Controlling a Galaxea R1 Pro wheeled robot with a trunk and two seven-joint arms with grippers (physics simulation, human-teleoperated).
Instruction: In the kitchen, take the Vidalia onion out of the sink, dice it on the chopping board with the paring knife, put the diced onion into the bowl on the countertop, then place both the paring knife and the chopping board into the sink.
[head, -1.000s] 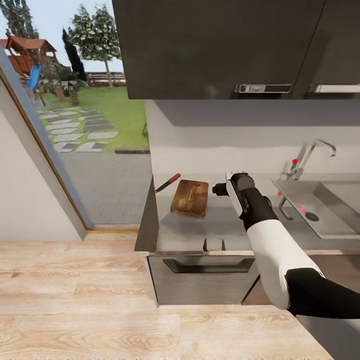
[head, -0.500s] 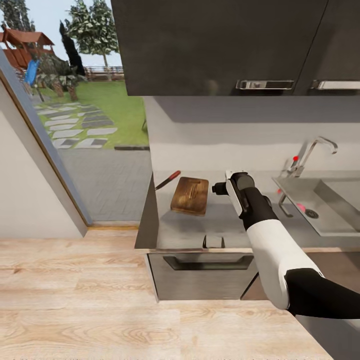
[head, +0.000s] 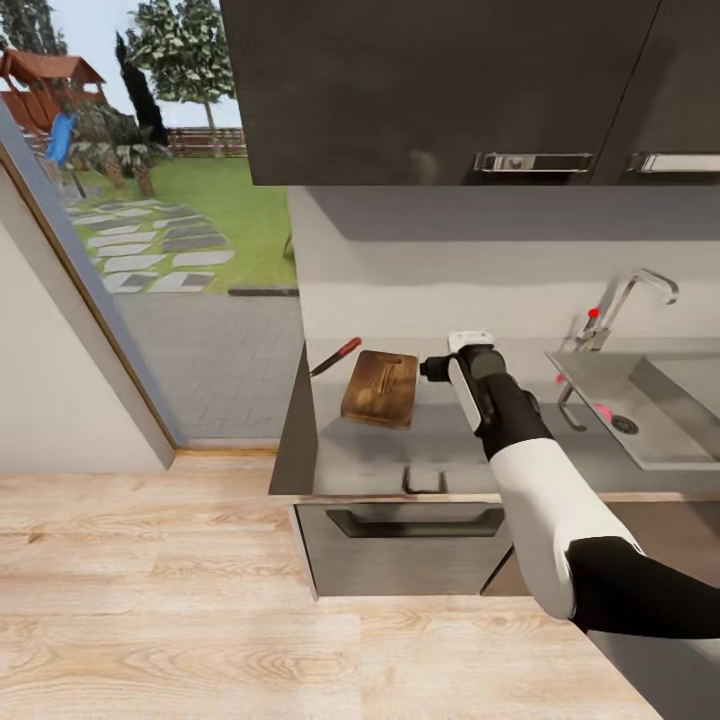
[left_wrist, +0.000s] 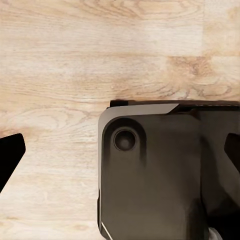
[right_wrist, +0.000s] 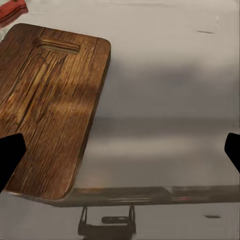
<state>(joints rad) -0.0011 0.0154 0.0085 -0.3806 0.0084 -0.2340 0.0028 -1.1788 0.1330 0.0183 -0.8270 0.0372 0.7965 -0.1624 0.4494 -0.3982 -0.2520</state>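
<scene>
Left tool (left_wrist: 120, 150): it hangs low over the plank floor (left_wrist: 60, 60) beside my dark base; its two fingertips sit at opposite edges of the left wrist view, so it is spread wide with nothing between them.
Right tool (right_wrist: 120, 150): held out over the worktop (head: 440, 440), just right of the board; its dark tips also stand far apart and hold nothing.
Chopping board (head: 381, 387): lying flat near the left end of the worktop, its slot handle hole at the far end. I judge it stiff, fairly light and flush to a glossy surface, so hard to get under; I would take it by an edge that can be slid past the worktop's near rim, or by the slot end.
Paring knife (head: 335, 359): just left of the board's far corner, red handle pointing far-right, dark blade toward the worktop's left edge. Slim and light, I expect; the handle is the place to pinch, square across it.
Vidalia onion (head: 603, 410): a small pink bulb in the sink (head: 660, 440) to the right, near the drain. Round and smooth, likely to roll; I would close across its widest part.
Tap (head: 625, 300): stands behind the basin, in the way of a far approach.
</scene>
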